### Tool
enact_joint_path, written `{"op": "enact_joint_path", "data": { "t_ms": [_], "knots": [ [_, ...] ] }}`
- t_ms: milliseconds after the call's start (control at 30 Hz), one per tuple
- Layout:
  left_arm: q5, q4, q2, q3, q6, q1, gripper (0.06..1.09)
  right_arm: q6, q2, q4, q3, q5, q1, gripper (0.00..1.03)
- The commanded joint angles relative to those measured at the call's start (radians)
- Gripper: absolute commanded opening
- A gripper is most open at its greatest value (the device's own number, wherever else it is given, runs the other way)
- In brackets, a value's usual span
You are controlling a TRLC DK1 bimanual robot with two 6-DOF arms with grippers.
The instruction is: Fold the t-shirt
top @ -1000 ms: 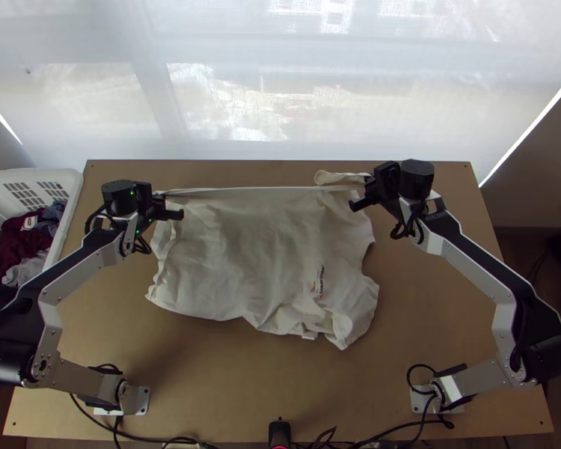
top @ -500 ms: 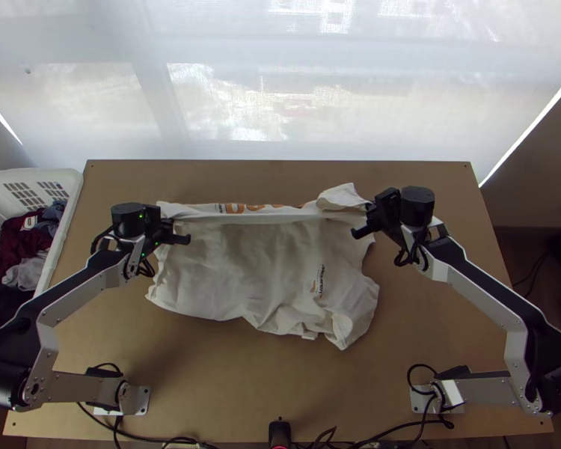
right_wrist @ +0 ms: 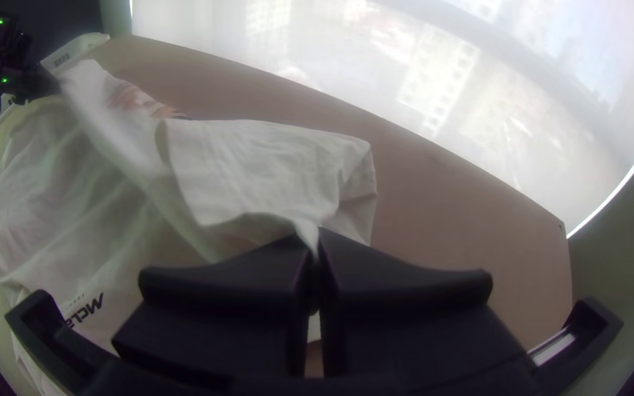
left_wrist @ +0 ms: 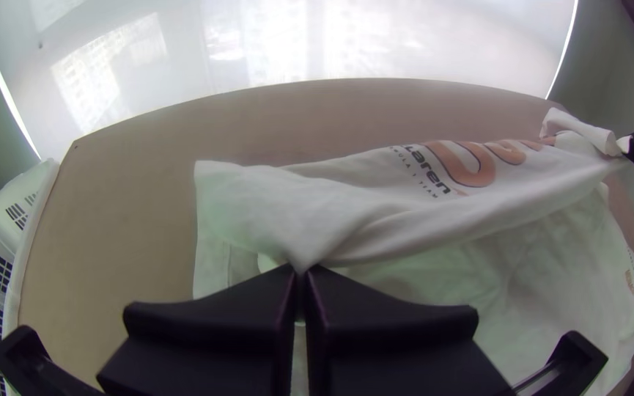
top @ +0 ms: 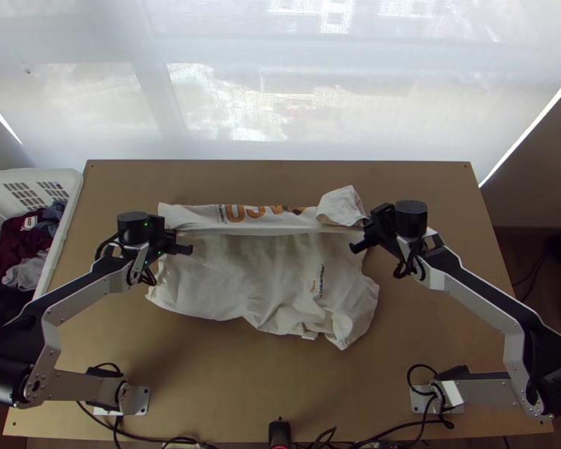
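The off-white cloth t-shirt (top: 265,277) lies on the light wooden tabletop (top: 280,382), a little apart from the white plastic basket (top: 60,224). The left gripper (left_wrist: 302,270) has its black fingers clenched on the cloth near the shirt's basket-side end. The right gripper (right_wrist: 317,238) grasps another pinch with its fingers, at the end well away from the basket. Between them the held edge runs nearly straight, leading away from the basket. Along one side of that edge lies an orange-printed strip (top: 254,213), with a loose flap (top: 342,206) at its end farthest from the basket; along the other side the body is spread but rumpled, its folds deepest towards the end away from the basket.

This looks like the first big fold, partly made: the edge seems to be on its way across the body, and the shirt is far from a finished packet. The next move calls for both grippers to carry the edge evenly over the rumpled half, keep it taut, lay it down and only then let go. If one side lags, the fold may skew; the flap could also crease under, and the wrinkles probably want smoothing afterwards.
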Motion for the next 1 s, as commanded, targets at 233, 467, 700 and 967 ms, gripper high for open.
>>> {"op": "enact_joint_path", "data": {
  "t_ms": [233, 467, 700, 967],
  "knots": [
    [0.000, -0.039, 0.074, -0.005, 0.002, -0.025, 0.32, -0.004, 0.014, -0.010, -0.032, 0.000, 0.004, 0.33],
    [0.043, -0.245, -0.025, 0.029, -0.004, -0.005, 0.80, -0.007, -0.039, -0.067, -0.023, 0.000, 0.000, 0.98],
    [0.083, -0.561, -0.301, 0.047, 0.004, 0.025, 0.82, -0.007, -0.178, -0.173, -0.003, -0.002, -0.029, 0.98],
    [0.106, -0.797, -0.484, 0.001, 0.039, 0.031, 0.82, 0.016, -0.350, -0.349, 0.003, -0.003, -0.038, 0.98]
  ]
}}
